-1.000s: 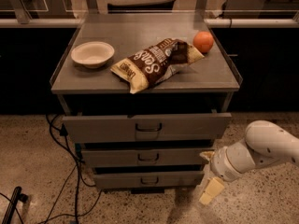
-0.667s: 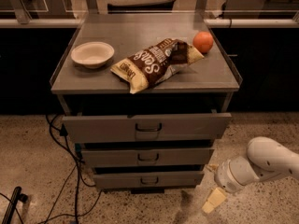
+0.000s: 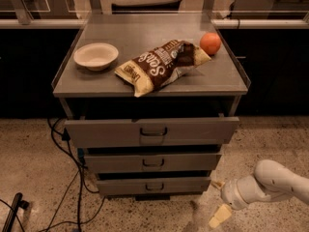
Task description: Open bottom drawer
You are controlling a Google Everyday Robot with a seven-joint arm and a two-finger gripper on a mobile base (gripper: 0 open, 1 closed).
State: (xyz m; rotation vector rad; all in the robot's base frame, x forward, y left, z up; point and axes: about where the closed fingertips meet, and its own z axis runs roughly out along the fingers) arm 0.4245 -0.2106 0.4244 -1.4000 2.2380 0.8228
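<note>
1. Camera view, the only one we are getting: we are looking at the gripper (image 3: 218,199). It is hanging low near the floor, just to the right of the grey cabinet (image 3: 227,79).
2. It is sitting lower now than it was a second ago. Back then it was up beside the middle drawer (image 3: 120,162). Now it is level with the bottom drawer (image 3: 120,185).
3. We are seeing its two pale tips spread apart, one above the other, and they are pinching nothing.
4. We are finding the bottom drawer right at the foot of the cabinet, under the other two. It is tucked in the most, and its small dark handle (image 3: 154,186) is sitting in the middle of its front.
5. Nothing else is looking different. The three drawers are staying just as they were, and the top drawer (image 3: 106,131) is sticking out the most.
6. We are thinking this drop is getting us to the right height. The gripper is not touching the handle yet, so the reach to the left and the pull are still waiting.
7. We are guessing the grab needs care, since the handle is small and the middle drawer hangs over it.
</note>
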